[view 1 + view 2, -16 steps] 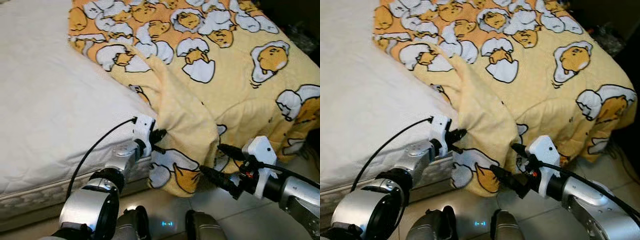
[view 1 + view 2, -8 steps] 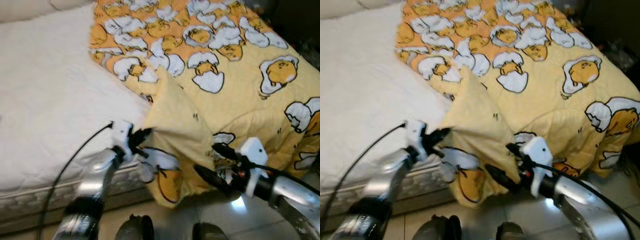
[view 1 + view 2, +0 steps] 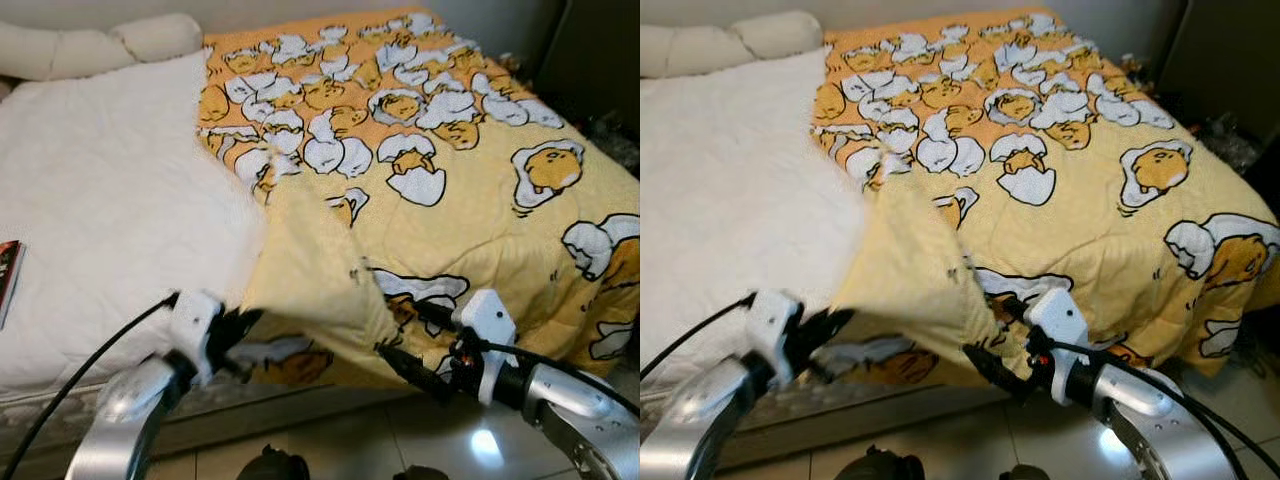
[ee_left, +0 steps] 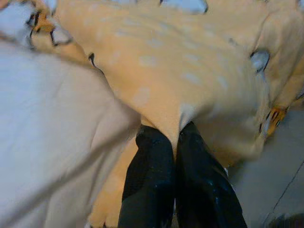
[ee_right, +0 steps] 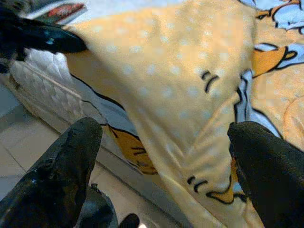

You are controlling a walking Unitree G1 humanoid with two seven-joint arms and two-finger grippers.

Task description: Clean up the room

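Observation:
A yellow blanket (image 3: 470, 190) printed with egg cartoons covers the right half of the bed. Its folded-over corner (image 3: 305, 285) is stretched out toward my left. My left gripper (image 3: 245, 322) is shut on that corner's edge at the bed's front side. In the left wrist view the two black fingers (image 4: 149, 178) pinch the yellow cloth (image 4: 190, 80) between them. My right gripper (image 3: 415, 345) is open just in front of the blanket's hanging front edge, its fingers (image 5: 78, 156) spread with the cloth (image 5: 190, 76) beyond them.
The white mattress (image 3: 100, 220) lies bare on the left, with a long pillow (image 3: 90, 45) at the head. A red and black book (image 3: 8, 270) lies at the mattress's left edge. Tiled floor (image 3: 350, 445) runs below the bed. Dark furniture (image 3: 600, 60) stands at the right.
The camera has tilted up, showing more of the bed. My left gripper has pulled the blanket corner leftward along the bed's front, stretching it flatter. The right gripper stays near the hanging edge.

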